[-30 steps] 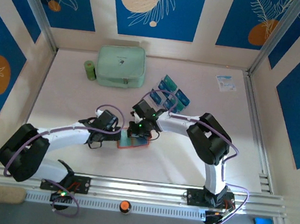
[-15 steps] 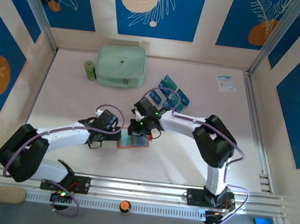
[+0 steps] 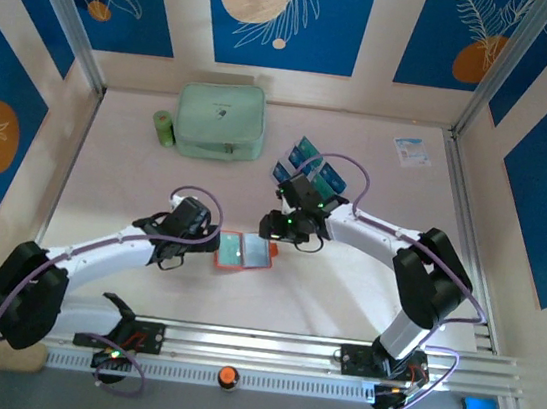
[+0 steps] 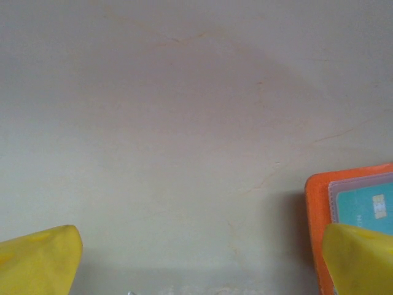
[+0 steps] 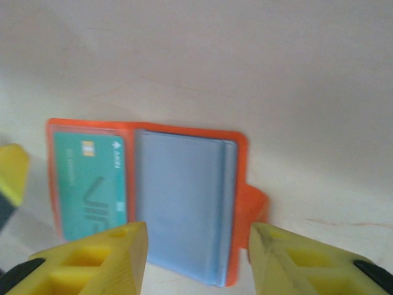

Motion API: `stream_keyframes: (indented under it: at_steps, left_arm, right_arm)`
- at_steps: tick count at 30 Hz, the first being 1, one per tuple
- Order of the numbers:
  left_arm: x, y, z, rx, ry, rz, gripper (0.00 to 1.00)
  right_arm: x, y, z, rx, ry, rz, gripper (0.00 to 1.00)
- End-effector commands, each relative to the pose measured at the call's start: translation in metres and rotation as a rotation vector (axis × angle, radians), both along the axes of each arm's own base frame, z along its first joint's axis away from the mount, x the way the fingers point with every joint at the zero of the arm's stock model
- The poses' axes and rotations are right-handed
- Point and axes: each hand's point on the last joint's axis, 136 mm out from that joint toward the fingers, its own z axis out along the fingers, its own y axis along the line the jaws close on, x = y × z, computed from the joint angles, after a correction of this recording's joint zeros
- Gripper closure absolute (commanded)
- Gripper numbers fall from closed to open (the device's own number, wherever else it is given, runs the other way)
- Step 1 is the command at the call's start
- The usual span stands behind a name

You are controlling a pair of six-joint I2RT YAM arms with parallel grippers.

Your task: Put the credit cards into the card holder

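Orange and soft-looking, the card holder [image 3: 245,252] is lying open and flat on the table [image 3: 127,165] in the top view, near the front between the two arms. A teal card [image 3: 231,250] is sitting in its left half. The left gripper [image 3: 211,246] is reaching in from the left, just beside the holder's left edge. The right gripper [image 3: 268,228] is hanging just beyond the holder's far right corner. The other credit cards [image 3: 311,164] are standing in a cluster behind the right wrist. A mint-green pouch [image 3: 221,120] is lying at the back, with a small green cylinder [image 3: 165,128] just beside it, and a leaflet [image 3: 413,151] is lying far right.

From the left wrist, the left gripper [image 4: 196,261] is spreading its yellow fingers [image 4: 38,261] wide with bare table between them. The card holder [image 4: 316,203] is showing at the right edge with the teal card [image 4: 368,208] in its clear pocket. The right-hand finger is overlapping its corner; whether they are touching I cannot tell.

From the right wrist, the right gripper [image 5: 196,258] is standing about half open, its yellow fingers [image 5: 92,261] gripping nothing. The card holder [image 5: 239,178] is lying open beyond them, the teal card [image 5: 89,184] in the left pocket, blue-grey sleeves [image 5: 181,203] on the right, and the snap tab [image 5: 255,209] sticking out at the right side.
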Motion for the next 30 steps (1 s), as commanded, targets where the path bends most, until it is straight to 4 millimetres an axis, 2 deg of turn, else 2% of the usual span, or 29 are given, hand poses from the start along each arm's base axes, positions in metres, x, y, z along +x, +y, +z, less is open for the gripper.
stream_keyframes:
  at_steps: [1,6,12,15,17,20,30]
  left_arm:
    - [0.006,0.004,0.015,0.0,-0.028,0.03,0.0]
    - [0.008,0.003,0.021,-0.003,-0.037,0.025,0.0]
    - [0.009,-0.001,0.026,-0.017,-0.046,0.013,0.0]
    - [0.011,-0.004,0.027,-0.029,-0.045,0.003,0.0]
    - [0.011,-0.007,0.027,-0.037,-0.043,-0.007,0.0]
    - [0.012,-0.011,0.029,-0.05,-0.043,-0.019,0.0]
    - [0.019,-0.039,0.037,-0.136,-0.032,-0.108,0.0]
  right_arm:
    - [-0.002,-0.013,-0.013,-0.078,0.0,-0.001,0.52]
    - [-0.002,-0.012,-0.027,-0.094,0.023,0.002,0.52]
    - [-0.006,-0.016,-0.039,-0.113,0.043,-0.001,0.6]
    - [-0.008,-0.019,-0.043,-0.121,0.052,-0.007,0.72]
    - [-0.01,-0.022,-0.044,-0.124,0.055,-0.013,0.85]
    - [-0.012,-0.025,-0.044,-0.125,0.054,-0.018,0.99]
    - [-0.019,-0.039,-0.043,-0.134,0.053,-0.052,1.0]
